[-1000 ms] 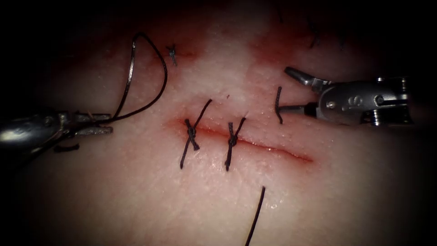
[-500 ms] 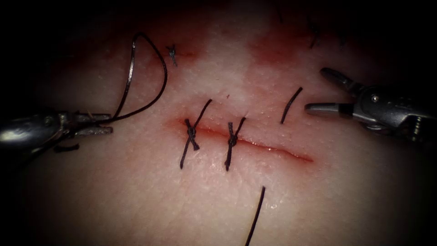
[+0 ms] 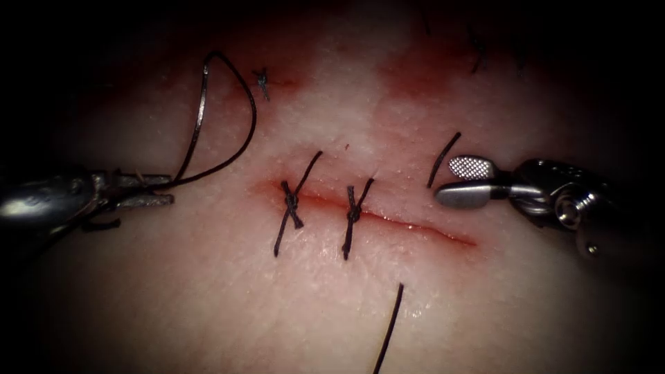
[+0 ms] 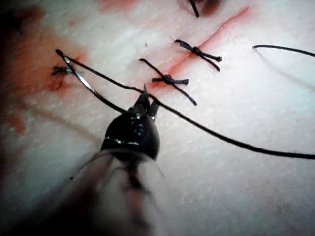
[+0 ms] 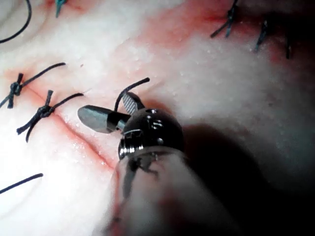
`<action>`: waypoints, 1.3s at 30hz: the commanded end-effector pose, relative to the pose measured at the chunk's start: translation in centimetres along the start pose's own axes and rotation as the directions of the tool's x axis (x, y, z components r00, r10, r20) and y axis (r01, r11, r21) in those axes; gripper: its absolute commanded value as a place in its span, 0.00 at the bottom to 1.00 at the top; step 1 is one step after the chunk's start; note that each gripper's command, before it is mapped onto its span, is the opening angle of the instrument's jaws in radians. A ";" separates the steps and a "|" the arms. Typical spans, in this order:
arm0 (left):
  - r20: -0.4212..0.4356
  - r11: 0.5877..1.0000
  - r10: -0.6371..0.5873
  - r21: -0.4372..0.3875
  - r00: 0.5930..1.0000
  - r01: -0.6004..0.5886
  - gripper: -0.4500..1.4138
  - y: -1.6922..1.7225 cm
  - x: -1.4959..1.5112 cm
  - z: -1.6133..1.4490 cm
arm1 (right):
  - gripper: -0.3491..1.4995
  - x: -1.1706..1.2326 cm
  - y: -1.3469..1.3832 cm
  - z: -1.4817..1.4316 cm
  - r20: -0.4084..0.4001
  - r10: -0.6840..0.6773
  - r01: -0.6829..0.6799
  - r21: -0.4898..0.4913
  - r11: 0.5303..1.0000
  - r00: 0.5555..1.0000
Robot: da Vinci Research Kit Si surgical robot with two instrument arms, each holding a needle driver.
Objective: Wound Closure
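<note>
Left pincer [image 3: 156, 190] pressed together on the thread – it seems – loop free above the tissue [image 3: 208, 291], left of the cut [image 3: 415, 227] | right pincer [image 3: 465, 181] spread, holding nothing, beside a cut end of thread [image 3: 443, 159].

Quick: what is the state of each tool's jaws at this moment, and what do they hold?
Left tool: jaws shut on the thread, left of the cut.
Right tool: jaws open, holding nothing, beside a cut end of thread.
</note>
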 end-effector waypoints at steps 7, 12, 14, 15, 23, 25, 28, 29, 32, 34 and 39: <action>0.001 1.000 0.002 -0.003 1.000 -0.002 0.00 0.02 -0.04 0.10 | 0.78 0.03 0.14 0.18 -0.052 0.043 -0.042 0.004 0.999 0.998; 0.002 1.000 0.003 -0.007 1.000 -0.003 0.00 0.03 -0.04 0.11 | 0.79 -0.05 0.22 0.22 -0.031 0.047 -0.047 -0.015 0.999 0.998; 0.001 1.000 0.003 -0.009 1.000 -0.003 0.00 0.03 -0.04 0.11 | 0.79 -0.07 0.22 0.21 -0.021 0.046 -0.046 -0.021 0.999 0.999; 0.001 1.000 0.003 -0.009 1.000 -0.003 0.00 0.03 -0.04 0.11 | 0.79 -0.06 0.22 0.20 -0.020 0.046 -0.046 -0.020 0.999 0.999; 0.001 1.000 0.003 -0.009 1.000 -0.003 0.00 0.03 -0.04 0.11 | 0.78 -0.08 0.21 0.21 -0.013 0.052 -0.053 -0.026 0.998 0.999; 0.001 1.000 0.003 -0.009 1.000 -0.003 0.00 0.03 -0.04 0.11 | 0.76 -0.05 0.22 0.24 -0.017 0.054 -0.055 -0.030 0.998 0.998; 0.001 1.000 0.003 -0.007 1.000 -0.003 0.00 0.04 -0.04 0.13 | 0.75 0.00 0.23 0.31 -0.041 0.056 -0.057 -0.020 0.998 0.998; 0.002 1.000 0.003 -0.010 1.000 -0.003 0.00 0.04 -0.04 0.14 | 0.75 0.02 0.23 0.33 -0.052 0.063 -0.064 -0.017 0.998 0.997; 0.004 1.000 0.004 -0.012 1.000 -0.004 0.00 0.05 -0.04 0.15 | 0.75 0.06 0.24 0.40 -0.075 0.064 -0.065 -0.007 0.998 0.995; 0.003 1.000 0.004 -0.014 1.000 -0.004 0.00 0.05 -0.04 0.16 | 0.74 0.09 0.24 0.48 -0.084 0.065 -0.066 -0.011 0.998 0.994; 0.002 1.000 0.005 -0.015 1.000 -0.005 0.00 0.05 -0.04 0.15 | 0.00 0.09 0.24 0.50 -0.076 0.036 -0.038 -0.026 0.999 0.996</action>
